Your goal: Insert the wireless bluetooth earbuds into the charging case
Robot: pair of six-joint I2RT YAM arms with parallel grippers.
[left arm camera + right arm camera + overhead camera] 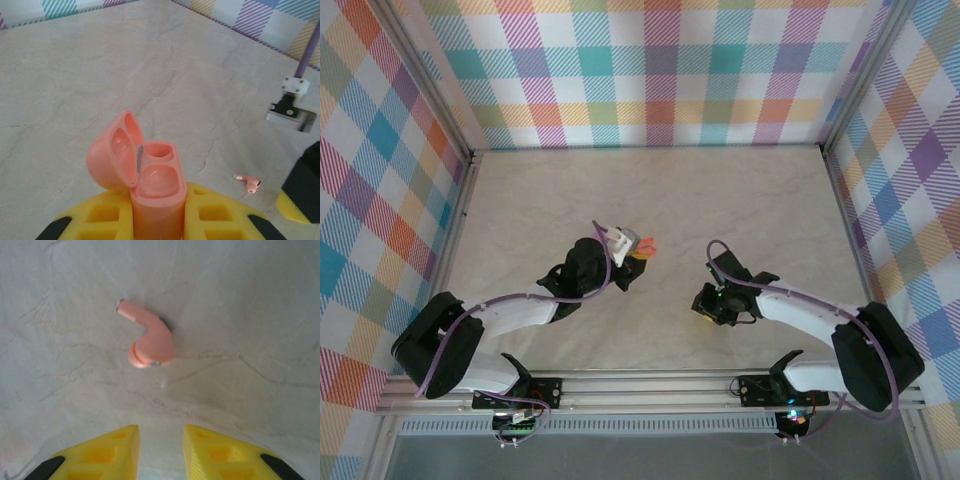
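Note:
My left gripper (158, 212) is shut on the salmon-orange charging case (159, 172), holding it upright above the table. Its lid (111, 156) is swung open to the left and both wells look empty. From above, the case (646, 245) pokes out past the left gripper (634, 256) near the table's middle. One salmon-orange earbud (149, 342) lies on the marble, stem pointing up-left, just ahead of my right gripper (161, 442). That gripper stands open with nothing between its yellow fingers. The same earbud (249, 182) lies to the right of the case, beside the right gripper (704, 306).
Plaid walls (650, 70) close in the marble-patterned table (650, 190) at the back and both sides. A metal rail (650, 395) runs along the near edge by the arm bases. The right arm's wrist camera (292, 107) hangs at the right of the left wrist view.

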